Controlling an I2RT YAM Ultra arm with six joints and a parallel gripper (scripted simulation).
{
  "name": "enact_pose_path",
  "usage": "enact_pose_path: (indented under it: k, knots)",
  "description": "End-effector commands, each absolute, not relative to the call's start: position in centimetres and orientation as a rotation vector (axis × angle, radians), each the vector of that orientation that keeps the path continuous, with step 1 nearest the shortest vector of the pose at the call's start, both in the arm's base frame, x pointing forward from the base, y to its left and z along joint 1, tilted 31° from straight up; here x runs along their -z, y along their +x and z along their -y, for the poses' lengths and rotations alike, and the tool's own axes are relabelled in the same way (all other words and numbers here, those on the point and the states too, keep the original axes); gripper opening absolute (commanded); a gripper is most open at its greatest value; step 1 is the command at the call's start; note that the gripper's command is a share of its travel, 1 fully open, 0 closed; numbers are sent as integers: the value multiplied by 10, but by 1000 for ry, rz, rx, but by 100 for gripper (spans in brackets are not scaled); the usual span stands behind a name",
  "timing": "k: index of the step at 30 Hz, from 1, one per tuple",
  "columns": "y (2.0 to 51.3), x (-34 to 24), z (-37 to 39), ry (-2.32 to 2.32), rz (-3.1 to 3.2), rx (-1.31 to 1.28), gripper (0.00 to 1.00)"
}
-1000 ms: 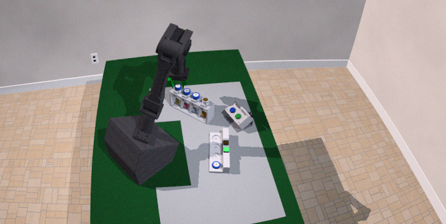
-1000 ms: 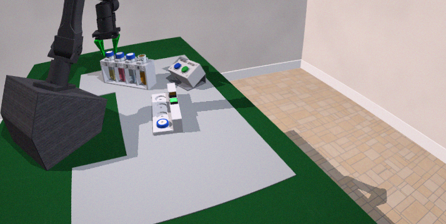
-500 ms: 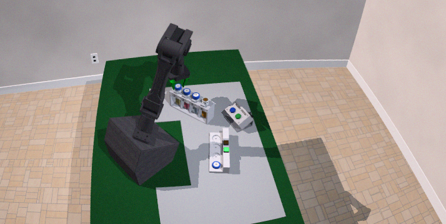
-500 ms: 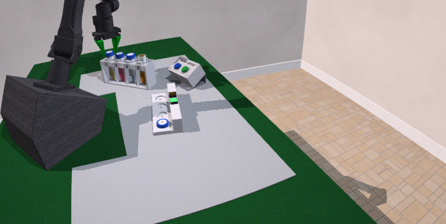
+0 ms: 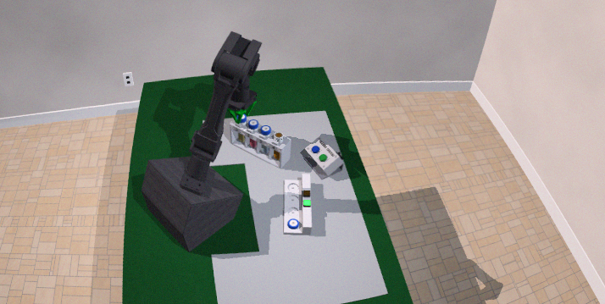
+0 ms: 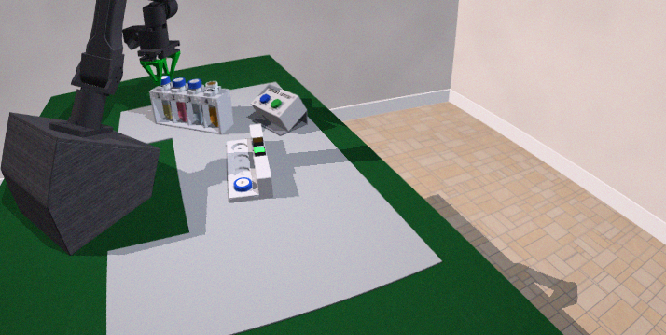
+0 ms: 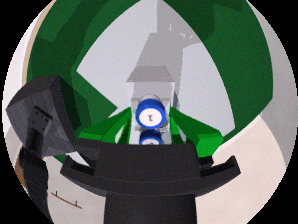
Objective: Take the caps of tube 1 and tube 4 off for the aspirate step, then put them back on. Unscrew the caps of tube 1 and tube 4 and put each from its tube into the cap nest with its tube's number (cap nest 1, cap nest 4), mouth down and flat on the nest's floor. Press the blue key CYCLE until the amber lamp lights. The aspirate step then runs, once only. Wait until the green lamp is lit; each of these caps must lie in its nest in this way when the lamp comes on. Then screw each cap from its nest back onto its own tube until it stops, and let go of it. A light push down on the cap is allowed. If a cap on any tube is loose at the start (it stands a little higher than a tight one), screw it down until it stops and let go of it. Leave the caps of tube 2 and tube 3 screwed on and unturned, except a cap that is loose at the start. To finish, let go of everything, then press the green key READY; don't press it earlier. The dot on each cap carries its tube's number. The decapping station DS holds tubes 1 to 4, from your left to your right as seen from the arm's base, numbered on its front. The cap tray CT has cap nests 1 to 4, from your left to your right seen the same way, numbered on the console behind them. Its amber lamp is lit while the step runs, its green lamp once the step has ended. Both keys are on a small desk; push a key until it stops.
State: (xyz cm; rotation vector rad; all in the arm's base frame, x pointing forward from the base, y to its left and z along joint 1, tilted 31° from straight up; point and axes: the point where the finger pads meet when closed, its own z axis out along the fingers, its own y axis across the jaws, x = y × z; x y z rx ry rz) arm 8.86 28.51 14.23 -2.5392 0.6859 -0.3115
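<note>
Cap of tube 1 (image 6: 165, 80) sits on its tube at the left end of the decapping station (image 6: 224, 116).

Gripper (image 6: 159, 72) hangs just over it. You'll see the green fingers (image 6: 150, 70) straddling the cap, half spread and clamping nothing.

At the station's right end, tube 4 (image 6: 212, 95) stands with no cap.

In front of the station, a blue cap (image 6: 242, 185) lies in the cap tray (image 6: 231, 197), at its end farthest from the station.

Green lamp (image 6: 259, 149) on the tray's console is lit.

Key desk (image 6: 293, 111) is to the station's right.
</note>
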Motion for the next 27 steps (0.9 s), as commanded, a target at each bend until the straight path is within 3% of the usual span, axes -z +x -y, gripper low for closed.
enact_pose_path:
  k: [1,9,18,19,27]
  knots:
    - [88,-146,-286,-2589,-485,361,49]
    - [87,-145,-285,-2666,-67,467,49]
    - [87,-145,-285,-2669,-43,472,49]
    - [87,-145,-285,-2669,-43,472,0]
    - [87,-145,-285,-2669,-43,472,0]
